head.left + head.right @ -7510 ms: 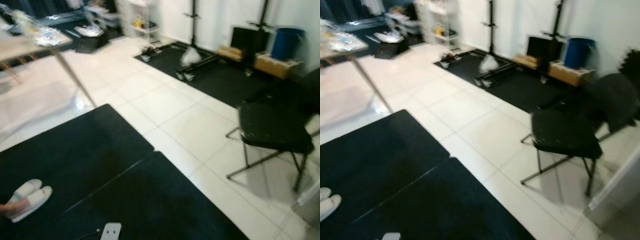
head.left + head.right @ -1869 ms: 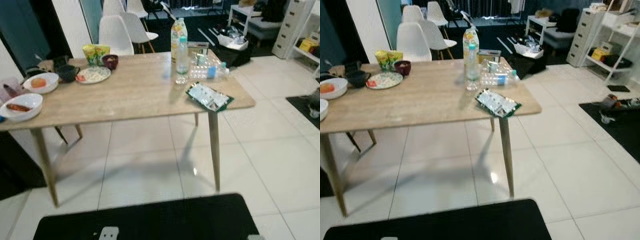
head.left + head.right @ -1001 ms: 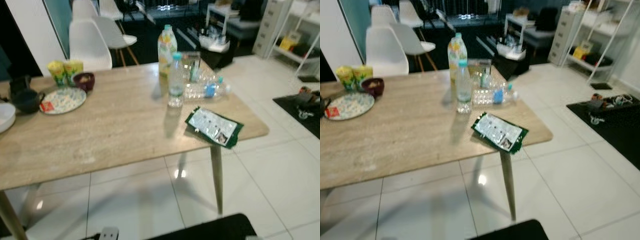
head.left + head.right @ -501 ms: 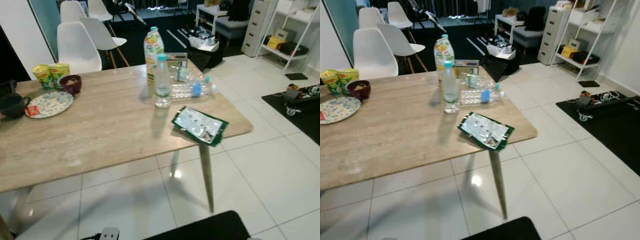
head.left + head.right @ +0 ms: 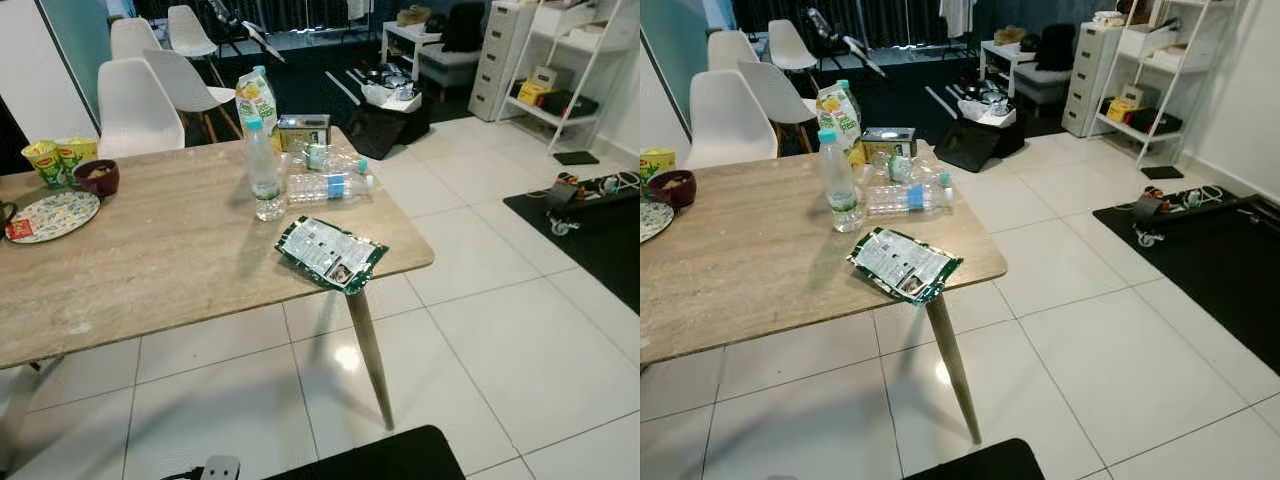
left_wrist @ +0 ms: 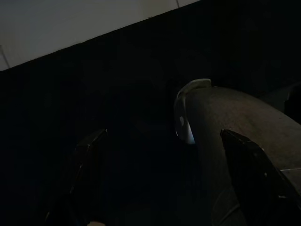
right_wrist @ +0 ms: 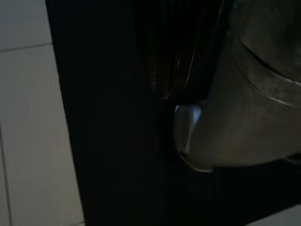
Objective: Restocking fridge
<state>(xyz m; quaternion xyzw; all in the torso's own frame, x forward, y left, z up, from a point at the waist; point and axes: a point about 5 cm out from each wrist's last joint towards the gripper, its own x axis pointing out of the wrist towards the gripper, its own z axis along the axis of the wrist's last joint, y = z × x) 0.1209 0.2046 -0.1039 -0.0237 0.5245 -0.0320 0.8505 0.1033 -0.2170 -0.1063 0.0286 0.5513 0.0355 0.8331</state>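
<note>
Over the last seconds my head view has swung from a black floor mat and a folding chair round to the wooden table [image 5: 150, 260], and in the last half second the table has slid further left in the picture. I read that as the camera moving, not the goods. It means I am at the approach step: nothing is picked up yet.

The stock sits together at the far right end of the table: an upright water bottle [image 5: 264, 172], a second bottle lying on its side [image 5: 328, 186] just beside it, a juice carton [image 5: 257, 100] behind, a small box [image 5: 304, 131], and a green packet [image 5: 329, 252] overhanging the near edge.

The left gripper [image 6: 164, 174] hangs low over dark mat, fingers spread wide, nothing between them, well away from the goods. The right wrist view is too dark; I cannot tell how that gripper's fingers stand.
</note>
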